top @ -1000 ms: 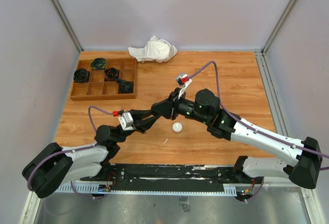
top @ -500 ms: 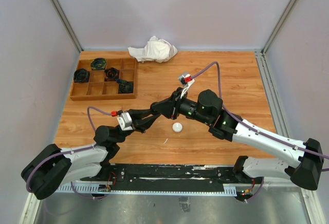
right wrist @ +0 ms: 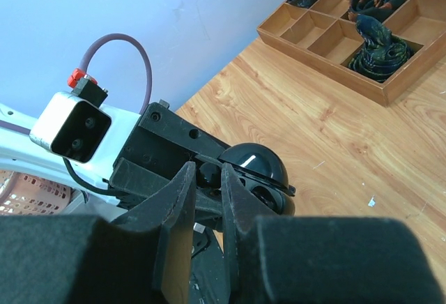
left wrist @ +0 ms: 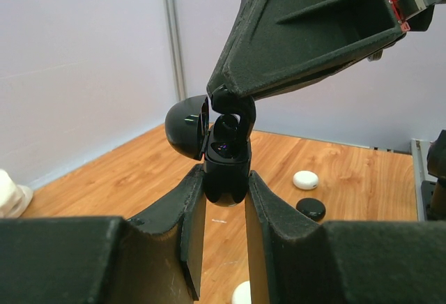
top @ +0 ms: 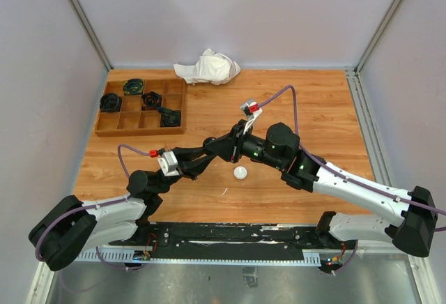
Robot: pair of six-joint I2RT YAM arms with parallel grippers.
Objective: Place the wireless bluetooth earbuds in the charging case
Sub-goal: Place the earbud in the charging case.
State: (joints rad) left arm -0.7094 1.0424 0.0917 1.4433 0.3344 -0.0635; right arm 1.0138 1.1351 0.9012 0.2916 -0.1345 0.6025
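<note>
Fingers [left wrist: 191,210] of the left gripper [left wrist: 224,178] are clamping the open black charging case [left wrist: 224,175], which only the wrist views are showing clearly, while the right gripper [left wrist: 233,109], held about level, is pinching a black earbud [left wrist: 225,131] into its mouth, both arms meeting near the white puck [top: 240,172].

The wooden bench [top: 320,102] carried a divided wooden tray [top: 139,132] at its far left, a crumpled white cloth [top: 208,67] at the far edge, and a white puck [top: 240,172] near the middle, with a thin white sliver [top: 224,191] near it on the near side.
</note>
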